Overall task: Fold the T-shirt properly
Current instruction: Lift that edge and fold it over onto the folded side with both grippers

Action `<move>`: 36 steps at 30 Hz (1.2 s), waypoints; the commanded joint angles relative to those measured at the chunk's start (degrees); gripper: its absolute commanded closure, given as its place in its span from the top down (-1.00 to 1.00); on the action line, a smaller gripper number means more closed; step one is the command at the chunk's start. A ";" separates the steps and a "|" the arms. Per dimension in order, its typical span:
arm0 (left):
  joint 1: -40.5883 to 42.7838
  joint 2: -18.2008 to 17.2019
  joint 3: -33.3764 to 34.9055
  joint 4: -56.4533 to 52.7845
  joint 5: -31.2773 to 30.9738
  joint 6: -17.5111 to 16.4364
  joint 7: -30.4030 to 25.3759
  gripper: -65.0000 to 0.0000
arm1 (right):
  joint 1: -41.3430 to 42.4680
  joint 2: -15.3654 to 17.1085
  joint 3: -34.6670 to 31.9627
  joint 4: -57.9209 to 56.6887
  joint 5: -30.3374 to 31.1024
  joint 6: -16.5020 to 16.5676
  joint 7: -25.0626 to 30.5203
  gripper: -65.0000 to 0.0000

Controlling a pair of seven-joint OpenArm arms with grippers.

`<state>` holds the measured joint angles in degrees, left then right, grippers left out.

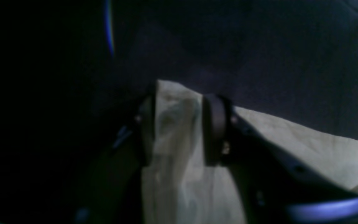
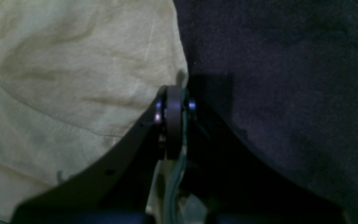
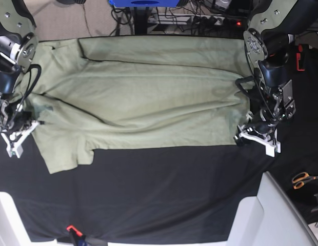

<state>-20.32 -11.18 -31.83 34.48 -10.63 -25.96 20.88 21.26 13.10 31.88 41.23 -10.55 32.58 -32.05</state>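
The pale sage-green T-shirt (image 3: 148, 97) lies spread across the far half of a black cloth (image 3: 148, 195), with one sleeve hanging toward the front left. At the shirt's right edge my left gripper (image 3: 251, 134) is down on the fabric. The left wrist view shows a bunched fold of T-shirt (image 1: 306, 146) filling the gap between my left gripper's (image 1: 180, 124) jaws. My right gripper (image 3: 15, 138) is at the shirt's left edge. In the right wrist view my right gripper (image 2: 174, 109) is shut tight on a thin edge of the T-shirt (image 2: 73, 77).
Orange-handled scissors (image 3: 304, 179) lie on the black cloth at the far right. White blocks stand at the front right (image 3: 282, 215) and front left (image 3: 5, 220) corners. A small red-orange object (image 3: 71, 228) sits at the front edge. Cables run behind the table.
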 commanded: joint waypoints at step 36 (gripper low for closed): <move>-2.85 -1.26 0.23 11.98 1.45 0.15 8.35 -1.00 | 4.81 0.92 -0.63 0.92 0.13 0.43 9.68 -1.00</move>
<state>-21.74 -11.62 -31.66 45.28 -8.58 -25.56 30.30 24.18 13.02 31.48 41.23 -10.81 32.97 -23.92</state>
